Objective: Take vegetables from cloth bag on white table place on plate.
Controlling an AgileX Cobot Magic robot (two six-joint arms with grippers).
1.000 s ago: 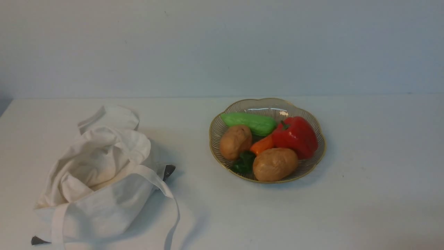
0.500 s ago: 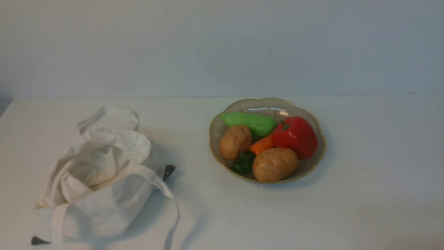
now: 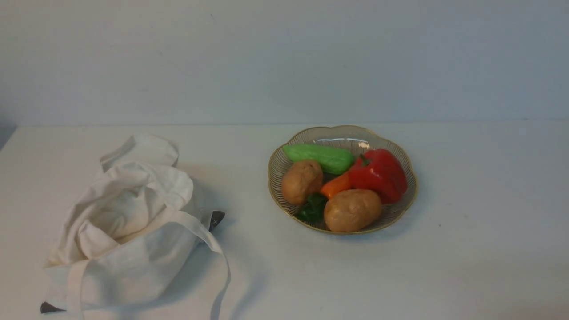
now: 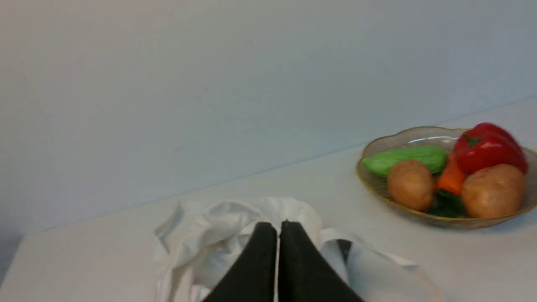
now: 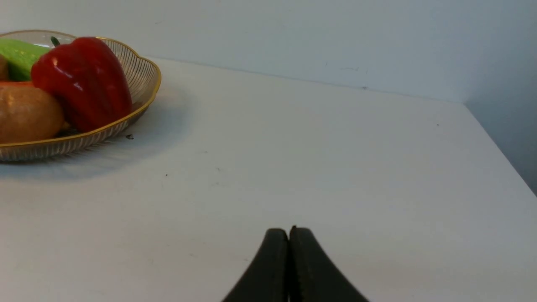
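Lying in the plate (image 3: 402,175), the red pepper (image 3: 378,174) rests on its side with its green stem toward the cucumber (image 3: 319,157) at the back. It touches the carrot (image 3: 335,185) beside it and the nearer potato (image 3: 352,210) in front; a second potato (image 3: 302,181) sits on the far side of the carrot, and something dark green (image 3: 312,208) shows low between the two potatoes.

The right tool (image 5: 288,231) has its two dark fingers pressed together with nothing between them, and hangs over bare table (image 5: 319,167). From it the pepper (image 5: 82,82) is well apart, ahead and off to one side, leaning against the plate's gold rim (image 5: 142,109).

The left tool (image 4: 278,226) is likewise pressed together and empty, its tips in the air short of the crumpled cloth bag (image 4: 218,235). From this tool the plate (image 4: 373,184) and its pepper (image 4: 488,149) lie farther on and to the side, well apart from the bag.

In the front view the bag (image 3: 129,231) lies slumped on the table (image 3: 466,249), one strap (image 3: 220,262) trailing toward the near edge; neither tool shows there.
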